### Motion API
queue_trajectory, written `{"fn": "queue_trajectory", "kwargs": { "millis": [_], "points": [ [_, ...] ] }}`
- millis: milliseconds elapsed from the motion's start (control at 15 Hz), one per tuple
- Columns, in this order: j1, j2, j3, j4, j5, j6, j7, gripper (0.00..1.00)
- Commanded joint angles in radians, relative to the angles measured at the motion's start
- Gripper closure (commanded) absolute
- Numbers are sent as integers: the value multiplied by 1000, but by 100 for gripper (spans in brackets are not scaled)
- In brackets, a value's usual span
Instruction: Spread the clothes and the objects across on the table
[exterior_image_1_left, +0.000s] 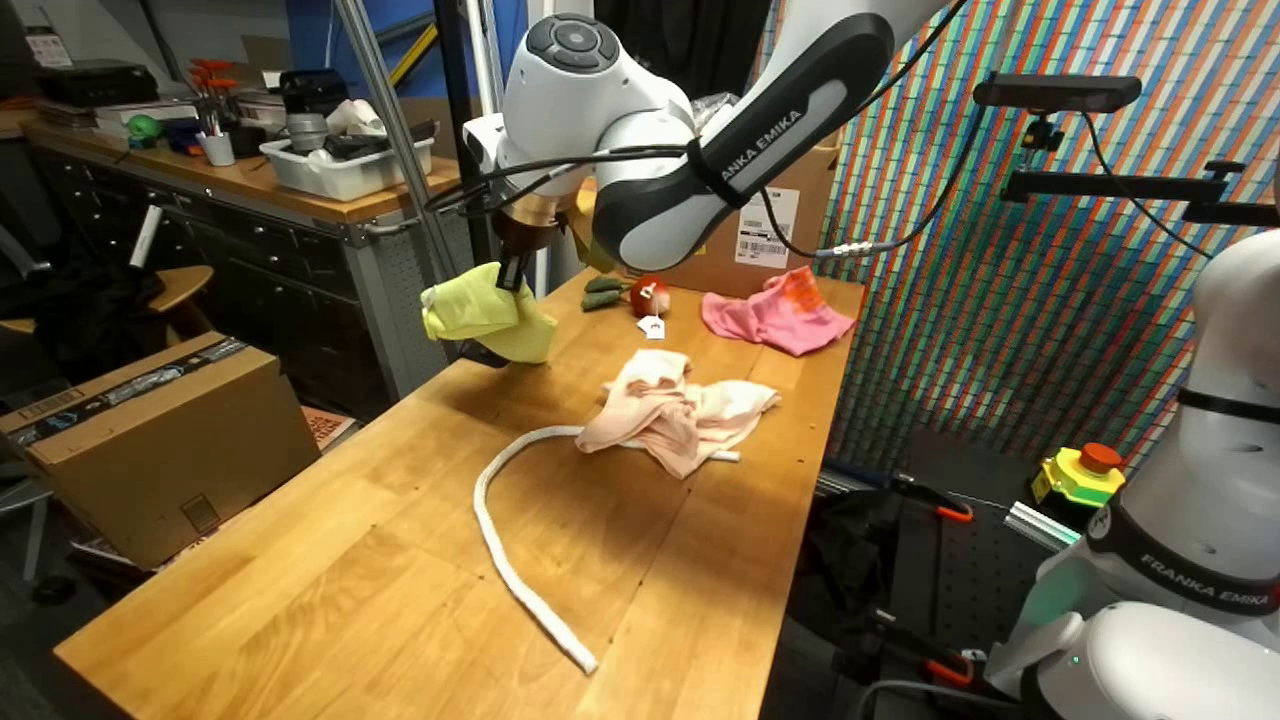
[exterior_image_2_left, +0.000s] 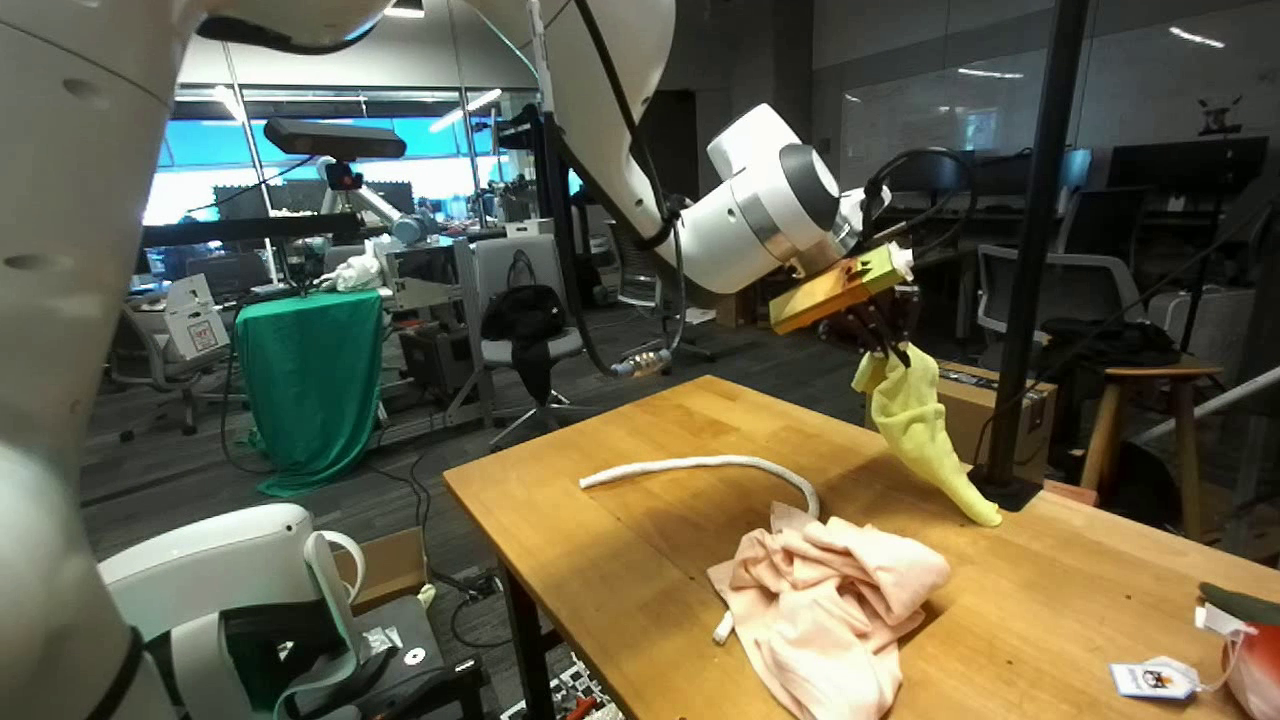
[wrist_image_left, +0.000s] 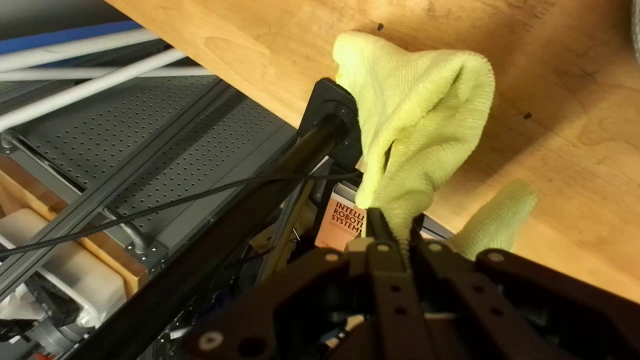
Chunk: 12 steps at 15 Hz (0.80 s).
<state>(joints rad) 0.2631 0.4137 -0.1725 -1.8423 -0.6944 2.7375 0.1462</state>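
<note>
My gripper (exterior_image_1_left: 512, 272) is shut on the yellow-green cloth (exterior_image_2_left: 915, 430), which hangs down by the long side of the table (exterior_image_1_left: 380, 570). In the wrist view its folds (wrist_image_left: 425, 115) spread out beyond the fingertips, and a loose flap shows to the right. Whether its low end touches the wood I cannot tell. A crumpled cream-beige cloth (exterior_image_1_left: 690, 415) lies mid-table over part of the cream-white cord (exterior_image_1_left: 505, 560), whose long curve runs out along the planks. Bunched up near the far end is the pink-red cloth (exterior_image_1_left: 775, 318), outside the wrist view.
A red round item (exterior_image_1_left: 650, 297) with a white tag and a dark green item (exterior_image_1_left: 602, 292) sit near the far end. Behind them stands a cardboard box (exterior_image_1_left: 800, 215). A black post (exterior_image_2_left: 1030, 260) rises at the table edge close to the held cloth. Another box (exterior_image_1_left: 180, 450) is beyond that edge.
</note>
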Motion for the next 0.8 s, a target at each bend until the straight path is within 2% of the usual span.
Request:
{"fn": "queue_trajectory", "kwargs": {
  "millis": [0, 200, 267, 333, 733],
  "points": [
    [40, -59, -27, -24, -51, -17, 70, 98],
    [59, -86, -17, -20, -50, -83, 71, 98],
    [30, -97, 25, -16, -62, -121, 73, 98],
    [29, -111, 40, -14, -55, -167, 61, 98],
    [3, -176, 166, 39, 22, -531, -31, 98]
  ]
}}
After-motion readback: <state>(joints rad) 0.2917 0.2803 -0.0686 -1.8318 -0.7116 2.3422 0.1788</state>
